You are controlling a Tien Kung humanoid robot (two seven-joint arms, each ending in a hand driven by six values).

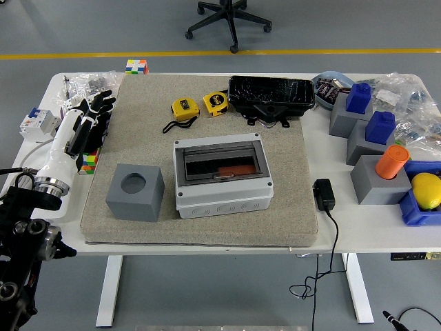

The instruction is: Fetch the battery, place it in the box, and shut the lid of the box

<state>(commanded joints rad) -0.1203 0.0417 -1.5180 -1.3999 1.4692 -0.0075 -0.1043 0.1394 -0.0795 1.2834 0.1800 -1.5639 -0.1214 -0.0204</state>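
A grey plastic box [220, 200] sits in the middle of the beige mat [145, 138]. Its dark see-through lid [219, 160] lies flat over the opening. An orange-red flat object [231, 169], apparently the battery, shows through the lid inside the box. My left hand [93, 116] is far to the left, over the table's left edge beside some plastic bags [89, 84]. Its black fingers are stretched out and hold nothing. The white forearm [60, 148] runs back to the lower left. Only a fingertip of my right hand shows, at the bottom right edge.
A grey cube with a round hole [135, 192] stands left of the box. Two yellow tape measures [185, 107] and a black tray [270, 93] lie behind it. A black adapter [324, 194] lies to the right. Grey blocks, an orange cylinder [391, 162] and a lemon [427, 189] crowd the right edge.
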